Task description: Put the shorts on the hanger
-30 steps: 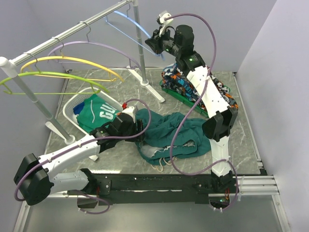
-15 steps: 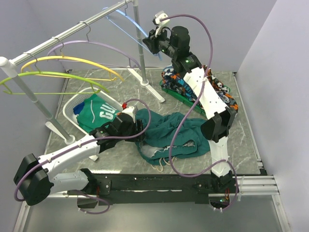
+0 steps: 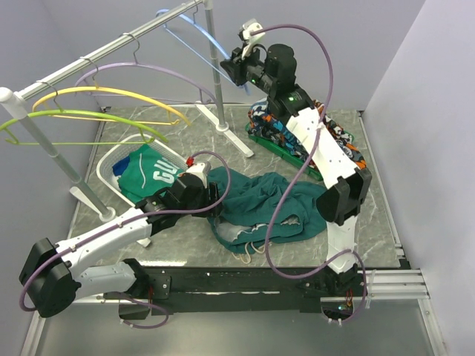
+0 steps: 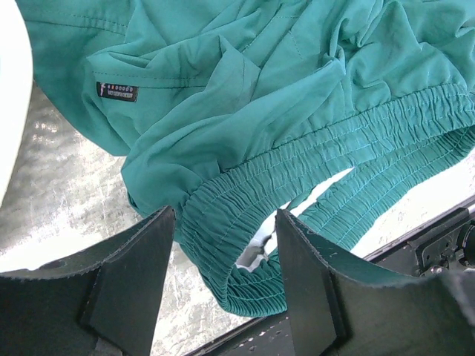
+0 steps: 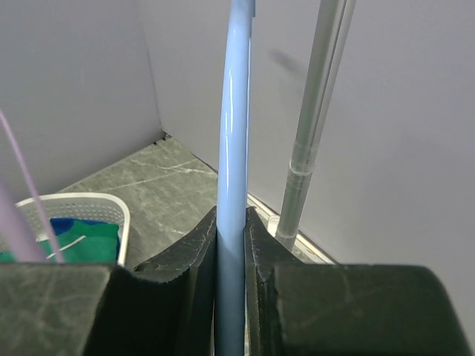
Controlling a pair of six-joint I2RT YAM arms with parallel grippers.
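Item: my right pincer (image 5: 231, 222) clenched on the hanger (image 5: 236, 111), my left pincer (image 4: 223, 215) released above the shorts (image 4: 260, 111) — risk, I judge: hanger catches the rail (image 3: 111, 50), twists free.

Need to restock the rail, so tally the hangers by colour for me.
light-blue hanger: 1
purple hanger: 1
yellow hanger: 1
green hanger: 1
Total: 4

Grey marbled table (image 3: 378, 196): teal shorts (image 3: 256, 200) crumpled at ctr, white basket (image 3: 111, 159) mid-left, green tray (image 3: 276, 150) w/ patterned clothes (image 3: 343, 141) upper right, rack foot (image 3: 223, 126) upper ctr.
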